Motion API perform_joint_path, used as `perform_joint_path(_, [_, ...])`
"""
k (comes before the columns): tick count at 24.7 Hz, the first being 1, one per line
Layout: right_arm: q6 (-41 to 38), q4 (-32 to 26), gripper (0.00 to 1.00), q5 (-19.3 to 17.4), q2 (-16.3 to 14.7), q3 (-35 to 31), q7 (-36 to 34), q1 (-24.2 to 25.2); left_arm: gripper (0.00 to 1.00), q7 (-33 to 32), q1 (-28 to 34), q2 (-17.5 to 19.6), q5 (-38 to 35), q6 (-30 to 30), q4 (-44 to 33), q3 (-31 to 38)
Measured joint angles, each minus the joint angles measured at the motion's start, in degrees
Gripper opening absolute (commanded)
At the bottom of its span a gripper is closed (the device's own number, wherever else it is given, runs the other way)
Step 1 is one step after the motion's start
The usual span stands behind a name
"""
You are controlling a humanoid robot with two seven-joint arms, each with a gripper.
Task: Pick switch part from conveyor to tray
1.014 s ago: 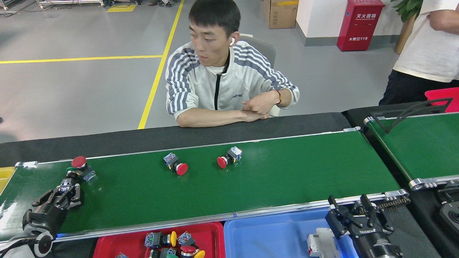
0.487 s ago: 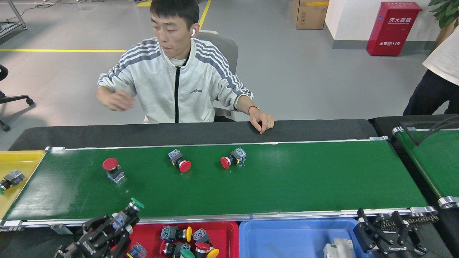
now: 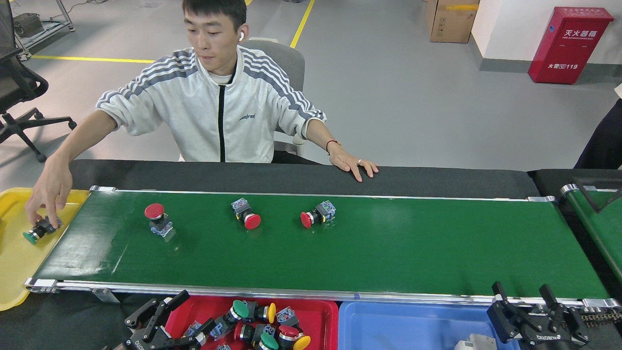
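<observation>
The conveyor (image 3: 388, 248) is the long dark-green belt across the middle. Three red-capped switch parts lie on it: one at the left (image 3: 156, 218), one left of centre (image 3: 246, 216) and one at the centre (image 3: 317, 215). The red tray (image 3: 323, 316) at the bottom edge holds several switch parts. Among them, a green-capped switch part (image 3: 232, 315) lies just off the tip of my left gripper (image 3: 197, 311). That gripper hangs open over the tray's left end. My right gripper (image 3: 522, 297) stands open and empty at the bottom right.
A person sits behind the belt. One hand (image 3: 46, 194) grips a green-capped part in the yellow tray (image 3: 14, 262) at the left; the other hand (image 3: 357, 165) rests on the black table edge. A blue tray (image 3: 403, 325) lies beside the red one. A second green belt (image 3: 600, 223) is at the right.
My left gripper has opened, and the green-capped part it held now lies in the red tray. The person has reached an arm out to the yellow tray. The view has shifted.
</observation>
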Motion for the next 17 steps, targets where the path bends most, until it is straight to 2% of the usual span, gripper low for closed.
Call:
perform_joint_path(3, [-0.08,-1.8,0.99,0.0,0.32,-0.02,-0.56,0.03,1.0,0.0,0.01,-0.1,0.12,17.74,0.47,2.4])
perform_joint_path(6, [-0.12,-3.66,0.99,-0.01,0.32,-0.18,-0.76,1.62,1.0,0.0,0.07,-0.01,0.22,25.22,1.83,4.14])
perform_joint_path(13, [-0.24,-6.5,0.99,-0.01,0.56,-0.37,-0.84,7.08,1.0,-0.89,-0.23,0.17,0.22,25.12,3.6,4.68])
perform_joint_path(17, [-0.17,-6.66,0.99,-0.01,0.89,-0.36,-0.87,7.49,1.0,-1.37,-4.12,3.84,0.22,21.45,8.36,5.72])
